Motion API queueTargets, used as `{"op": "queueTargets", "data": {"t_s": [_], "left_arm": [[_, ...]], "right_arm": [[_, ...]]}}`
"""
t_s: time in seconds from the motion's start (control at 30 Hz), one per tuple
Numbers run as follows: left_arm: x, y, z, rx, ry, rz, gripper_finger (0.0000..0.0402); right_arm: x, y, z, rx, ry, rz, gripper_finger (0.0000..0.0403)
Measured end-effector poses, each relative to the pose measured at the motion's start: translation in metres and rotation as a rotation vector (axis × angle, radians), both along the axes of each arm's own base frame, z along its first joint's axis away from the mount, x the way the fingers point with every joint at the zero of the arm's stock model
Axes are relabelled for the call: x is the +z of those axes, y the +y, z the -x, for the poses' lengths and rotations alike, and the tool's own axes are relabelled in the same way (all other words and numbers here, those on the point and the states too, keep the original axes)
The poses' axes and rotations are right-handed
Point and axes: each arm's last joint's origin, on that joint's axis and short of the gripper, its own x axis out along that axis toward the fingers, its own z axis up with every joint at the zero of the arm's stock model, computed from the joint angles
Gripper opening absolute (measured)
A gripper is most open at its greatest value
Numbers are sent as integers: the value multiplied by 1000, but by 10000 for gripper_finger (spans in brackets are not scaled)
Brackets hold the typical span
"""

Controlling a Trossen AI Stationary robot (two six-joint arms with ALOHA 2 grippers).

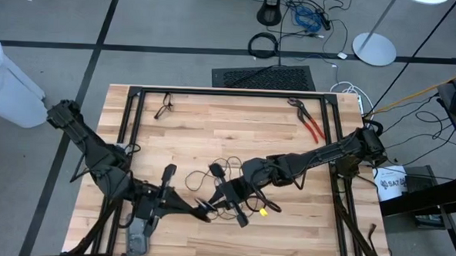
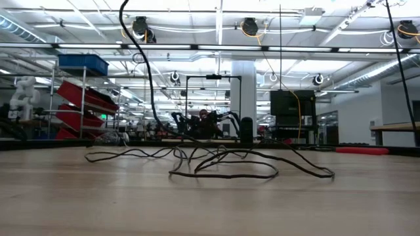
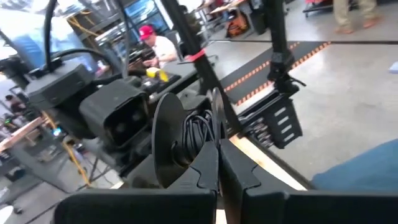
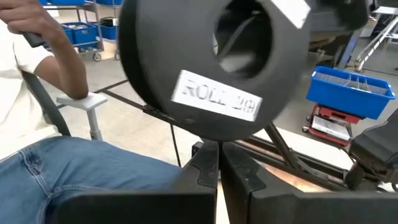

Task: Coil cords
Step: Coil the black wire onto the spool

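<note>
- The cord [image 1: 227, 173], thin and black, lies in loose, overlapping loops on the wooden surface [image 1: 236, 128], near the middle and toward the near edge. The low view shows the same loops [image 2: 223, 164] lying flat, with one strand rising off the surface out of frame.
- A small yellow piece [image 1: 263, 212] shows beside the loops on the near side; whether it belongs to the cord cannot be told.
- The left gripper [image 1: 201, 212] is held high at the near-left of the tangle, its fingers [image 3: 208, 165] pressed together. A bundle of black strands shows just past the fingers in the left wrist view, but a grip on them cannot be confirmed.
- The right gripper [image 1: 226, 196] reaches in from the right to the centre of the tangle, fingers [image 4: 208, 165] likewise closed together. No cord is visible between them.
- Red-handled pliers [image 1: 311, 124] lie at the far right, well apart from the cord. A small dark item [image 1: 164, 106] rests at the far left.
- Handling judgement: the cord looks light, limp and prone to snagging on itself; it will not hold a shape unaided. Take hold at a free end or a single outer strand, not at the crossing points, and draw the loops together gradually.
- Risk: pulling from mid-tangle may tighten the knots.
</note>
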Motion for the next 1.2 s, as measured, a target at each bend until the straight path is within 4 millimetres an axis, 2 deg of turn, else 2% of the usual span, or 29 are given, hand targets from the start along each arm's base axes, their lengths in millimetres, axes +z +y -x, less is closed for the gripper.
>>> {"op": "queueTargets", "data": {"t_s": [0.27, 0.57, 0.9, 1.2], "left_arm": [[1, 0, 10, 36, 19, -14, 2], [-2, 2, 12, 104, 41, -45, 2], [-4, 3, 12, 123, 60, -63, 2], [-4, 3, 12, 148, 60, -48, 2]], "right_arm": [[2, -1, 4, -3, 24, 4, 0], [13, -4, 20, -22, 105, -22, 0], [7, -4, 26, -79, 204, 3, 0], [1, -7, 22, -87, 214, 30, 0]]}}
